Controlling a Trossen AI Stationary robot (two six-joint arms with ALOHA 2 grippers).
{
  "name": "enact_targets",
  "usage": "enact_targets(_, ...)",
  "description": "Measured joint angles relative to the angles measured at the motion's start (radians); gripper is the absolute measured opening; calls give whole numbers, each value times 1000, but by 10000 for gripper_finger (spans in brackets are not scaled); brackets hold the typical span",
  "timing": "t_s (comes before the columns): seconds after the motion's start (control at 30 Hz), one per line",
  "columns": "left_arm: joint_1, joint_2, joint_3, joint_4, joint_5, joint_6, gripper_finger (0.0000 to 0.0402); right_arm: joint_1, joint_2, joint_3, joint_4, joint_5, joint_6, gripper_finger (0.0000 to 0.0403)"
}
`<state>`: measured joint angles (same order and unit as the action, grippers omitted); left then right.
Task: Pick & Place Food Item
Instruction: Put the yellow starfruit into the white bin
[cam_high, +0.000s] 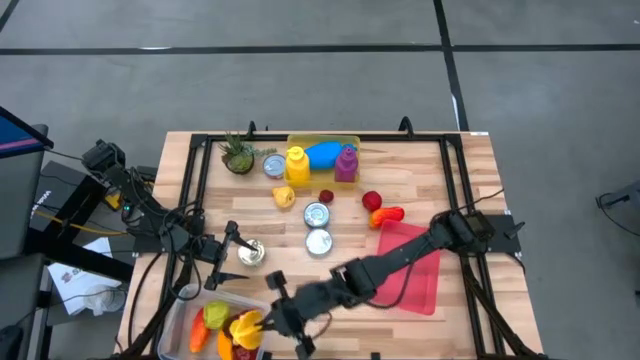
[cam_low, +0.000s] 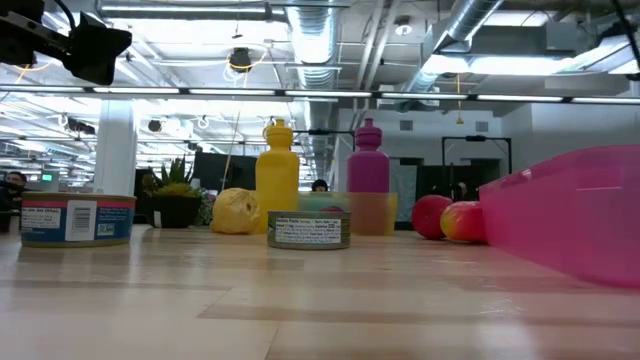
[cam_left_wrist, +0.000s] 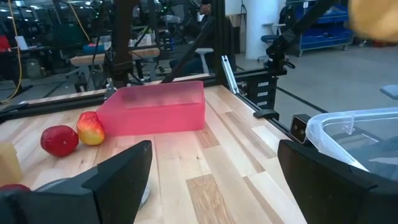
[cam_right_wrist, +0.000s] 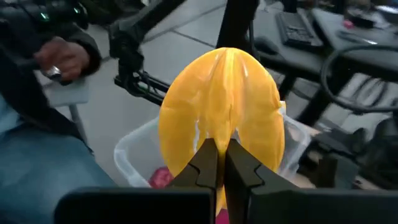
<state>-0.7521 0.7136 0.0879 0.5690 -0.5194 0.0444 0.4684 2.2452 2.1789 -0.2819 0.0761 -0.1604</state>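
The yellow star fruit, pinched in the right gripper (cam_high: 262, 322), hangs over the clear bin (cam_high: 182, 312) at the counter's (cam_high: 420, 190) seven o'clock corner. Best practice: lower inside the rim before releasing. The left gripper (cam_high: 232, 256) waits wide open and empty, at the bin's one o'clock.

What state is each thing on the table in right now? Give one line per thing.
Left gripper: open, empty, by a can.
Right gripper: shut on a yellow star fruit, above the clear bin.
Clear bin: lidless, holding food.
Pink tray: empty.
Yellow bottle: upright.
Purple bottle: upright.
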Motion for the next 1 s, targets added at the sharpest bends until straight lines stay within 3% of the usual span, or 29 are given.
enact_targets(0.17, 0, 0, 0, 0, -5, 0, 342, -64, 2, -107, 114, -123, 50, 0)
enact_targets(0.4, 0, 0, 0, -4, -5, 1, 342, -92, 2, -189, 166, -180, 74, 0)
enact_targets(0.83, 0, 0, 0, -4, -9, 3, 342, -92, 2, -219, 156, -190, 93, 3)
enact_targets(1.0, 0, 0, 0, -7, -13, 3, 342, -88, 2, -219, 155, -190, 86, 46)
